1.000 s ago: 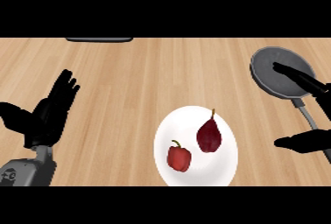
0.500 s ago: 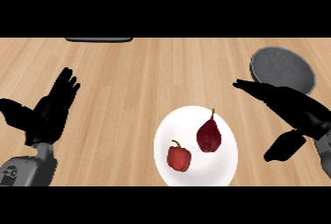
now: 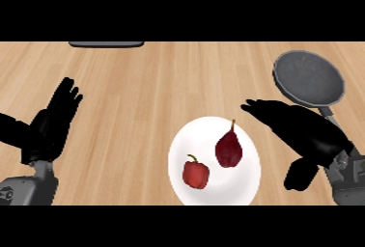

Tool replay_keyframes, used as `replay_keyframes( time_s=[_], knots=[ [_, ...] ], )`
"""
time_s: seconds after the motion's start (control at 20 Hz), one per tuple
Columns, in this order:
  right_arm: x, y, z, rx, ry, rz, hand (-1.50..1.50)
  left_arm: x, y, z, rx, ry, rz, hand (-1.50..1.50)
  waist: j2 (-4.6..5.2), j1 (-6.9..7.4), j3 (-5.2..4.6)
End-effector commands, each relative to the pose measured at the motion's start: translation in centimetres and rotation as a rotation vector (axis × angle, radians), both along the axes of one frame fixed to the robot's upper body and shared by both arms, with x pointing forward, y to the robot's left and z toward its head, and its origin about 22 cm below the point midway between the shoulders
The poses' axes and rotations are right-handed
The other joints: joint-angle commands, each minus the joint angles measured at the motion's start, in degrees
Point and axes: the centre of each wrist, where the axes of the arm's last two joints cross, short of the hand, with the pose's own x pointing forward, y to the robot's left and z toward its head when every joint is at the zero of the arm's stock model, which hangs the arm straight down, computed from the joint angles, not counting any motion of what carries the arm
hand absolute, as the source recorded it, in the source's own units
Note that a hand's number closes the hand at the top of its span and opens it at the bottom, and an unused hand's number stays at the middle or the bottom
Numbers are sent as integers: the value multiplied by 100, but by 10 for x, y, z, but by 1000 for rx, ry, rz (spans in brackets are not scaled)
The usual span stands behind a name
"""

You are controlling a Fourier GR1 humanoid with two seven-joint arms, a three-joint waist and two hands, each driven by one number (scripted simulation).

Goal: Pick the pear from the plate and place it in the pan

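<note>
**Pear not yet picked up; the whole transfer is left to do**

While the pear (image 3: 229, 149) lies on the white plate (image 3: 214, 193), dark red with its stem pointing away from the robot, nothing has hold of it. It sits on the plate's right half, just beside a red bell pepper (image 3: 195, 174) that lies nearer the robot and to the left, the two apart.

The right hand (image 3: 303, 132) hangs just to the right of the plate, fingers stretched out straight toward the pear and thumb spread low, holding nothing. Its fingertips are near the plate's rim but do not touch the fruit.

Beyond that hand, at the far right of the counter (image 3: 143, 87), lies the grey pan (image 3: 309, 78), nothing in it, its handle running back under the hand.

The left hand (image 3: 50, 128) rests open at the left edge, fingers up, well apart from the plate.

By my judgement, no step is done: grasping, lifting, carrying to the pan and releasing all remain.
</note>
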Motion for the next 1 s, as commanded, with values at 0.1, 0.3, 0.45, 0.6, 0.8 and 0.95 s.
replay_keyframes(
  time_s=[0.1, 0.3, 0.45, 0.6, 0.8, 0.95],
  knots=[
    [-13, 25, 4, -110, -57, -21, -150, 1, -21, 4, 3, 3, -6, 0, -3, -16, 2],
    [-14, 46, -1, -32, -87, -9, -150, 21, 2, 16, -5, 7, 12, 0, 5, -23, 2],
    [-9, 67, -6, -43, -63, -9, -150, 2, 3, 24, 0, 8, -15, 0, 0, 11, 3],
    [-6, 76, -25, -100, -32, -40, -150, 1, -19, 8, -13, 15, 7, 0, 2, 15, 3],
    [-7, 70, -28, -113, -41, -91, -150, -2, 10, 11, -7, -25, -14, 0, -1, -9, 2],
    [25, 68, -39, -142, -30, -90, -150, -3, -5, -6, -9, 1, 0, 0, 7, 11, 3]
  ],
)
